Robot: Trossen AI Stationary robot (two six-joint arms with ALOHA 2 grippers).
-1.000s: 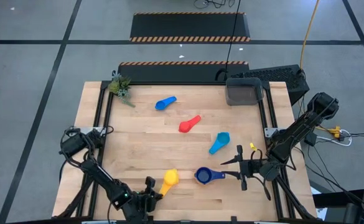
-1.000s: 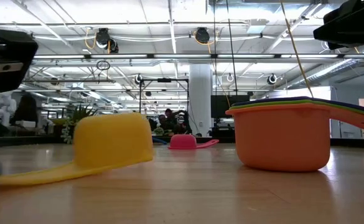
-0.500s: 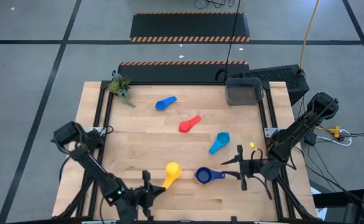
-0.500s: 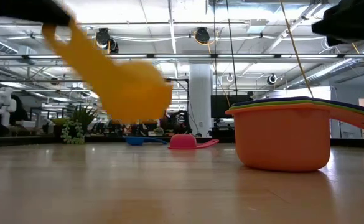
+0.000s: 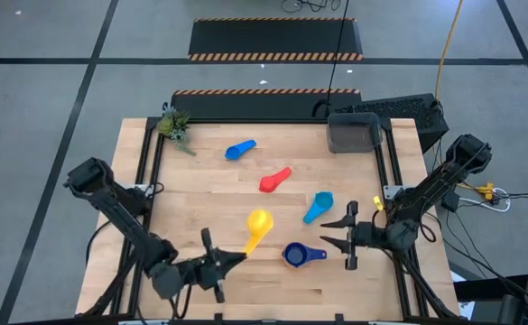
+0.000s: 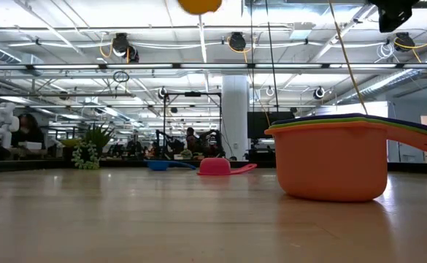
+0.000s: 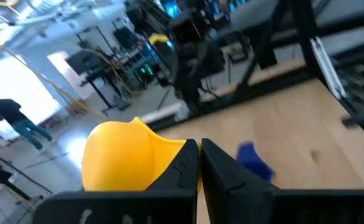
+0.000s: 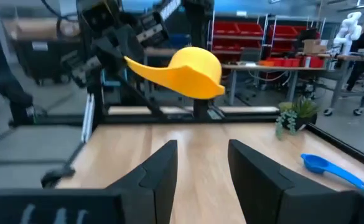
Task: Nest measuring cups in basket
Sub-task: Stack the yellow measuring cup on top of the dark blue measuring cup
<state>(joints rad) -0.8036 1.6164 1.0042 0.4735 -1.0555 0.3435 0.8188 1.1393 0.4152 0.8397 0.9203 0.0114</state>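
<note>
My left gripper (image 5: 235, 260) is shut on a yellow measuring cup (image 5: 259, 222), held high above the table's near middle; only the cup's bottom (image 6: 198, 6) shows in the low view. A nested stack of cups, navy on top (image 5: 296, 255) and orange outermost (image 6: 333, 164), stands on its base to the right of it. Blue (image 5: 240, 149), red (image 5: 275, 180) and light blue (image 5: 319, 206) cups lie loose on the table. The dark grey basket (image 5: 354, 135) stands at the far right corner. My right gripper (image 5: 338, 233) hovers open, level, just right of the stack, with nothing between its fingers. My left gripper pinches the yellow cup's handle (image 7: 177, 147) between its two fingers (image 7: 219, 171). The fingers come level from the table's near left side and lie along the handle. The cup is lifted clear of the table, bowl away from the fingers, its mouth turned downward (image 8: 191, 71).
A small green plant (image 5: 175, 125) stands at the far left corner. A black keyboard (image 5: 394, 108) lies beyond the table's far right edge. The middle of the table's near edge is bare wood.
My left gripper has risen from the near edge and moved toward the table's middle, tipping up to level. The yellow cup, which lay mouth-down on the table, has been lifted clear and carried up and rightward. My right gripper has tipped up a little.
</note>
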